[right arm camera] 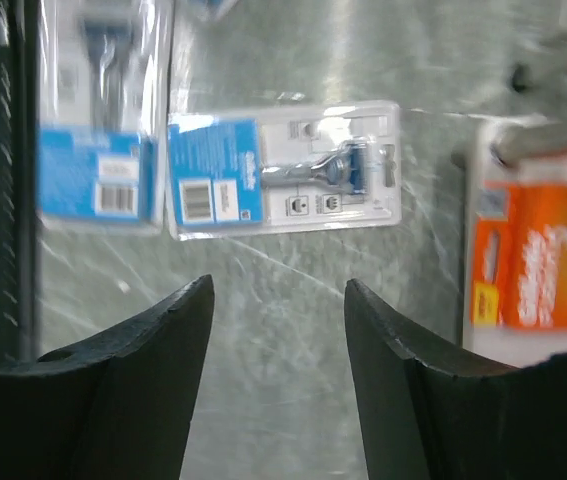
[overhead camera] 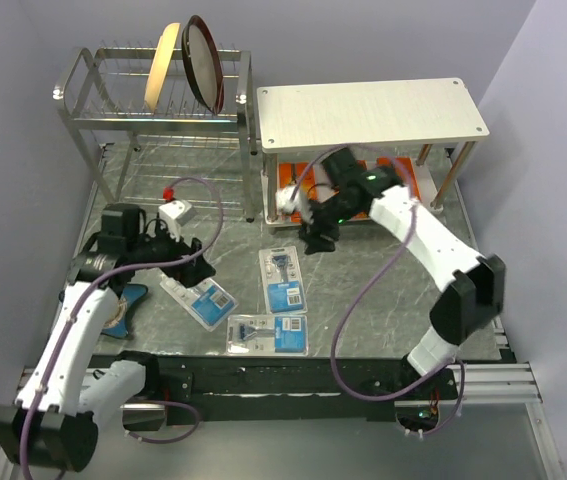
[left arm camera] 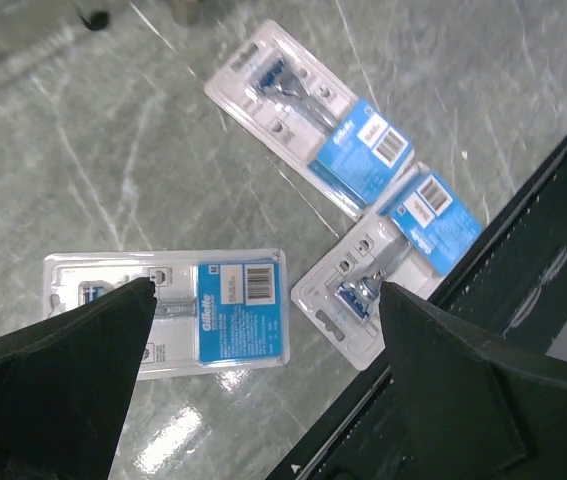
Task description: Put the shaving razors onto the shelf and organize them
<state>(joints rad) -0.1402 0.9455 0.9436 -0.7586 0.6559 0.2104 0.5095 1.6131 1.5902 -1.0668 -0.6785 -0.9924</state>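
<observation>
- The left gripper (left arm camera: 266, 293) is being held wide apart and empty, high above the table, near a blue pack (left arm camera: 178, 315) lying flat on it.
- Nothing is being pinched yet; one finger is being shown over that pack and the other past its end.
- A second blue pack (overhead camera: 283, 280) and a third blue pack (overhead camera: 268, 333) are being left on the table, near each other and well apart from the shelf (overhead camera: 373, 110).
- Orange packs (overhead camera: 408, 180) are being shown on the shelf's lower board, partly hidden by the right arm.
- The right gripper (overhead camera: 318, 238) is being held just in front of that board, jaws parted with nothing between them.
- Judged from this, a pick-up of a blue pack is being lined up by the right arm, with all three blue packs yet to be shelved.
- Next, a lowering onto the pack is being called for, with the fingers closing across its thin edges.
- Care is being asked for here: the pack is flat and glossy, so a slip or a scrape on the table looks likely.
</observation>
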